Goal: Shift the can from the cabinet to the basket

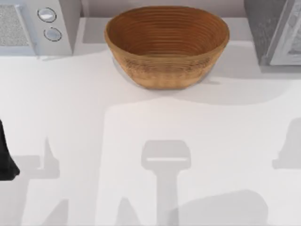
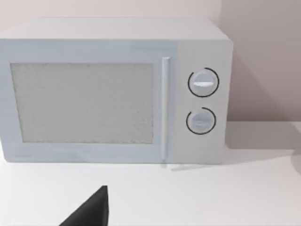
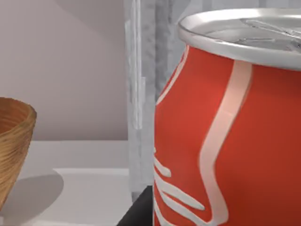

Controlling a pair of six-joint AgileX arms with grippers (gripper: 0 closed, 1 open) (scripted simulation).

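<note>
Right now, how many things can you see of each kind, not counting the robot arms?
Basket: 1
Can: 1
Cabinet: 1
Microwave with two round knobs: 1
Total: 4

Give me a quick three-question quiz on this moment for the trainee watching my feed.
1. True or false: the basket already holds the can.
2. What stands at the table's back left corner? A) microwave B) kettle C) toaster
3. Fill in: the right wrist view shows the can close up, standing ____.

Key: 1 false; the basket is empty. 2 A. 3 upright, silver top uppermost, with the cabinet behind it.
</note>
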